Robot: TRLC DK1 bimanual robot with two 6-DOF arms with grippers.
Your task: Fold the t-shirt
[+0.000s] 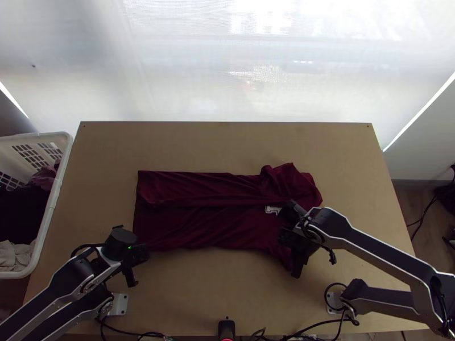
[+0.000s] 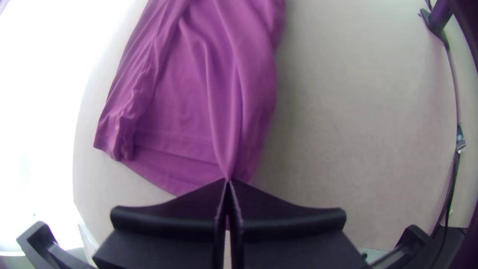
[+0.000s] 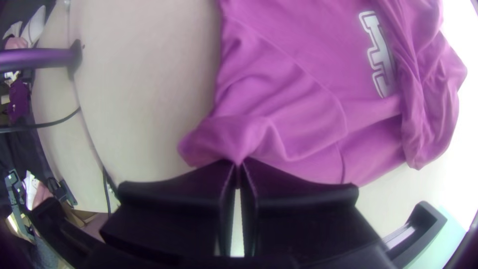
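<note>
A dark red t-shirt (image 1: pixel 193 224) is laid lengthwise across a light wooden table (image 1: pixel 227 295), its far side folded over in a long strip, its white lettering (image 1: pixel 273 209) left uncovered. The near corner at the hem is pinched in the closed jaws of the left gripper (image 1: pixel 140 255); the near sleeve is clenched by the right gripper (image 1: pixel 297 248). Clothes are held in a white basket (image 1: pixel 52 213) at the left.

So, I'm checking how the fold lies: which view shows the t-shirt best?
The top view: it takes in nearly the whole t-shirt, far side folded over. The left wrist view shows one end pinched in the jaws; the right wrist view, the white print and another pinched part.
</note>
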